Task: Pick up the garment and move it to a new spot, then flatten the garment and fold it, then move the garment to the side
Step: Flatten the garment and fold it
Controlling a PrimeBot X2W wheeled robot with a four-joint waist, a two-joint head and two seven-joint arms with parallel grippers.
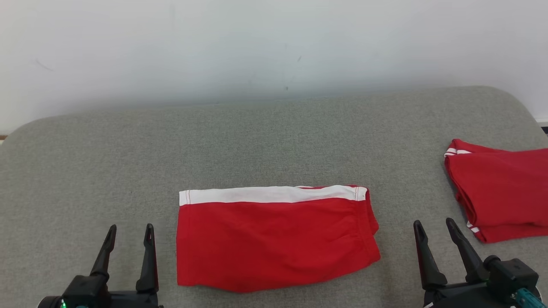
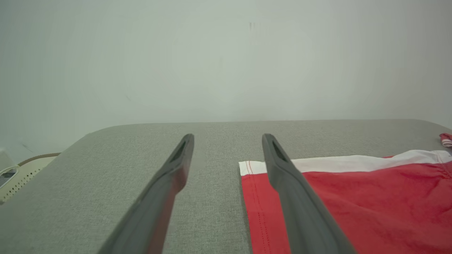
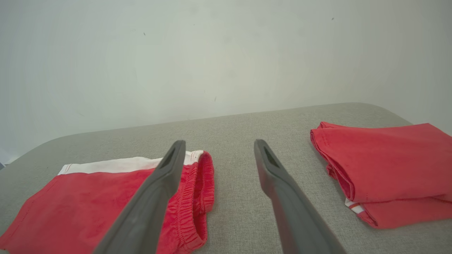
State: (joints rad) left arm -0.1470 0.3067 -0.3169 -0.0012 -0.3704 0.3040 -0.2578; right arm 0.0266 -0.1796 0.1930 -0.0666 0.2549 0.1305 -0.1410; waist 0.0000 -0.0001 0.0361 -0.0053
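The garment is a pair of red shorts with a white stripe along its far edge, folded into a flat rectangle on the grey surface near the front middle. It also lies at the right of the left wrist view, garment, and at the lower left of the right wrist view, garment. My left gripper stands open just left of it, touching nothing; left gripper. My right gripper stands open just right of it, empty; right gripper.
A second red folded garment lies at the right edge of the grey padded surface; second garment. A white wall rises behind. A pale object with a cable sits beyond the surface's left edge.
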